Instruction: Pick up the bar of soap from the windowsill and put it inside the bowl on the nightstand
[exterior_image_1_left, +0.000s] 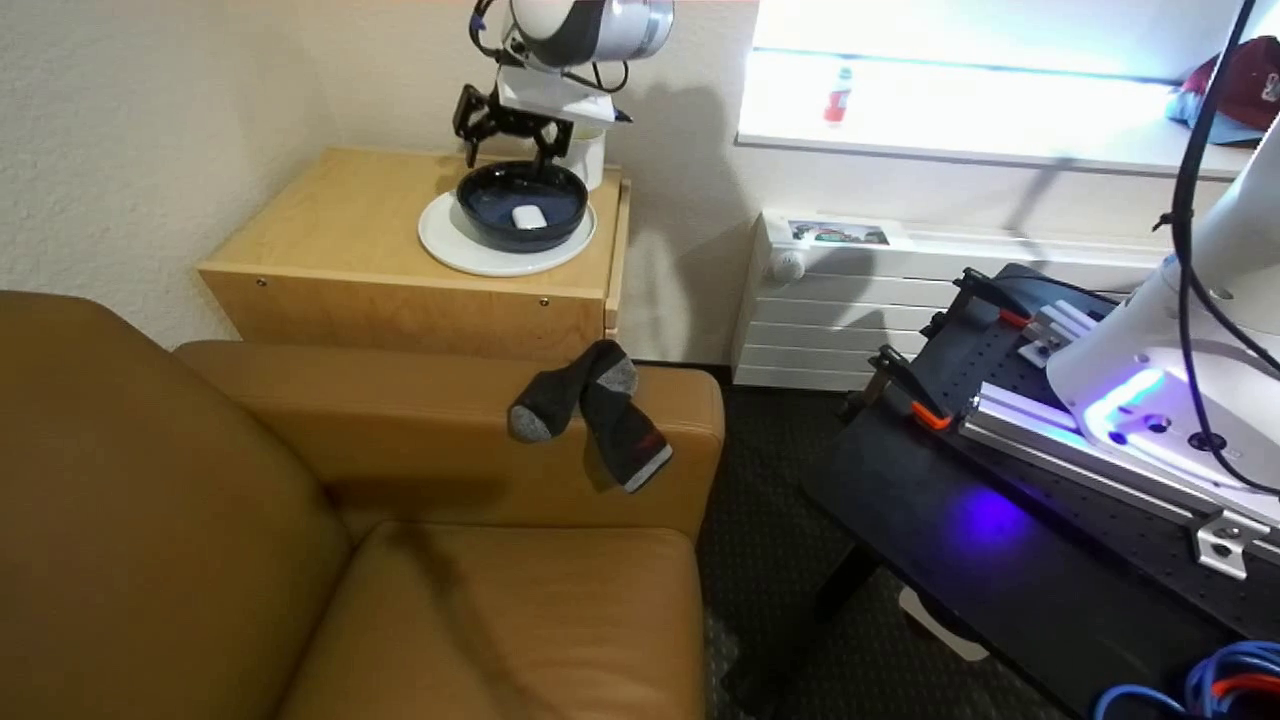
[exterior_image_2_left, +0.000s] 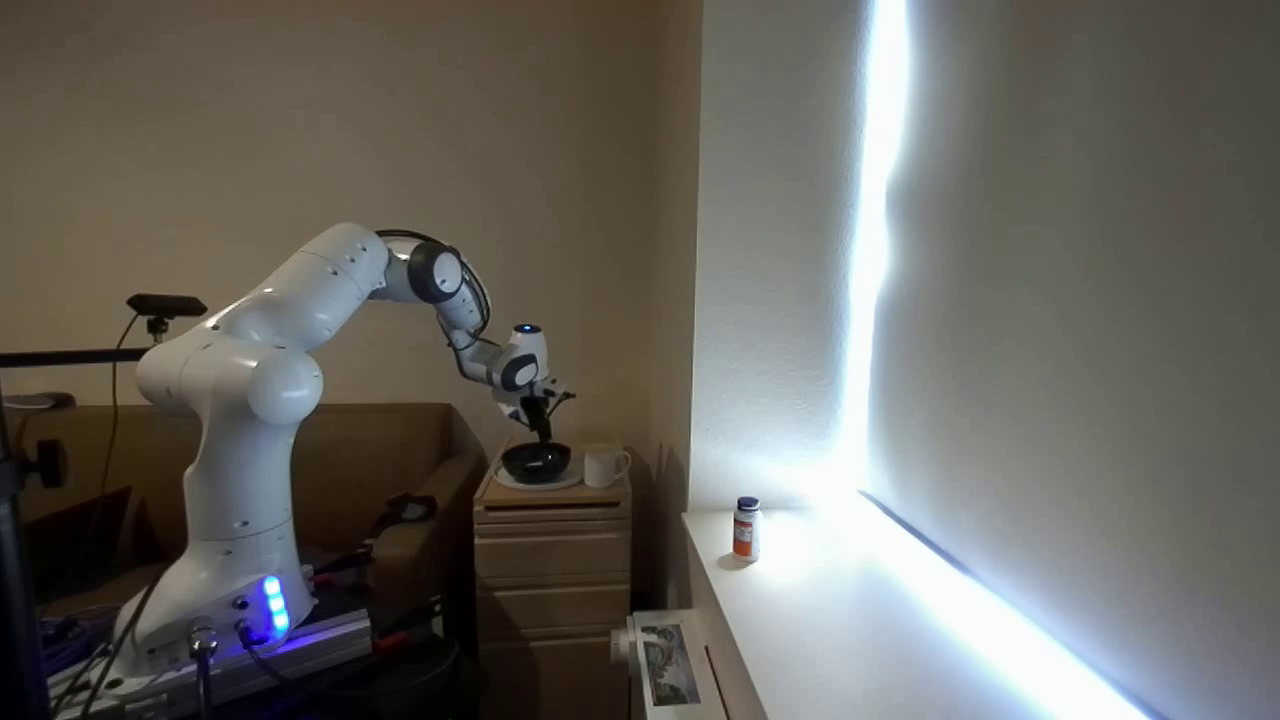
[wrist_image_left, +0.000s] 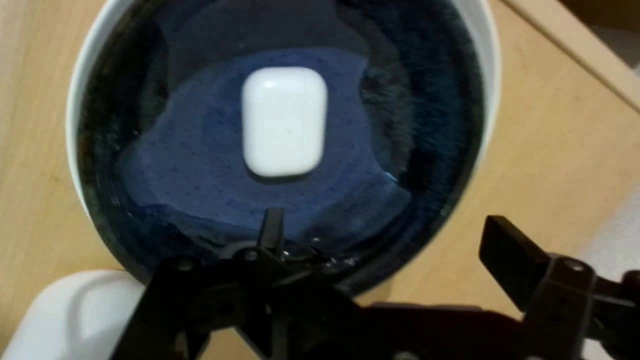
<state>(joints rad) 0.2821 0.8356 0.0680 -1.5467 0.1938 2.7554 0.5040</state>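
One tan tabletop (exterior_image_1_left: 290, 220) comes first, at left in an exterior view, w/ a white plate (exterior_image_1_left: 447, 245) on it. Tool (exterior_image_1_left: 506, 162) hangs over the dark bowl (exterior_image_1_left: 515, 240) on that plate, released: fingers wide apart, nothing btwn them; one fingertip at the rim (touching? can't tell), the other outside it. Bar of soap (exterior_image_1_left: 529, 217) lies flat inside the bowl, near the middle of its floor, so pick & place both look done. White cup (exterior_image_1_left: 590, 165) stands just beside, to the right. Far right, the windowsill (exterior_image_1_left: 960, 128) carries a bottle (exterior_image_1_left: 838, 97) and a cap (exterior_image_1_left: 1235, 85), neither needed. Only the tool's retreat is prob. left, w/o nudging bowl or cup
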